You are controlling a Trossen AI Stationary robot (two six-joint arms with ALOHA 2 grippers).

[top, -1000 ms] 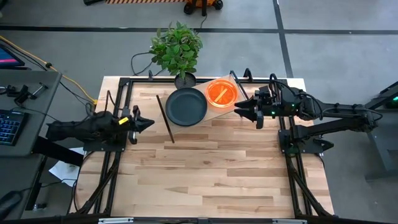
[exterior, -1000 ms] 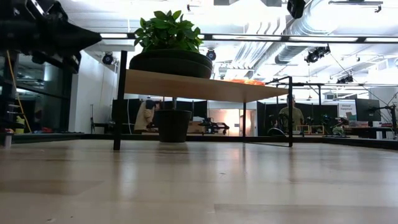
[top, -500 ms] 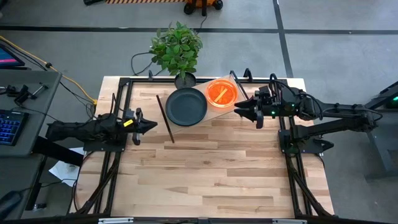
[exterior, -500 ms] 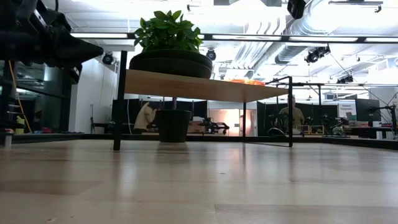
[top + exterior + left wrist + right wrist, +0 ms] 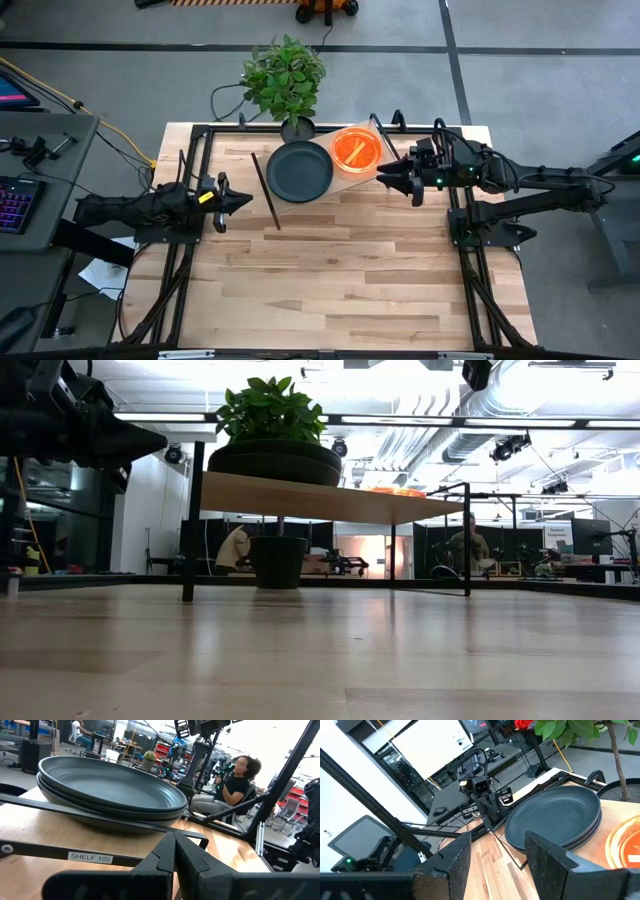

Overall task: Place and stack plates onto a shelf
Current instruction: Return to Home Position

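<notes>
Butcher-block wooden counter [image 5: 340,270] spreads broad in front of the small light-wood shelf on thin black rod legs [image 5: 320,498]. On the shelf sit stacked dark grey round plates [image 5: 300,171], and just beside them translucent orange round plates [image 5: 355,150] near its right edge. The left gripper [image 5: 243,201] hangs off the shelf's left end, fingers pressed together, holding nothing. The right gripper [image 5: 383,179] hovers at its right end, fingers apart and empty.
</notes>
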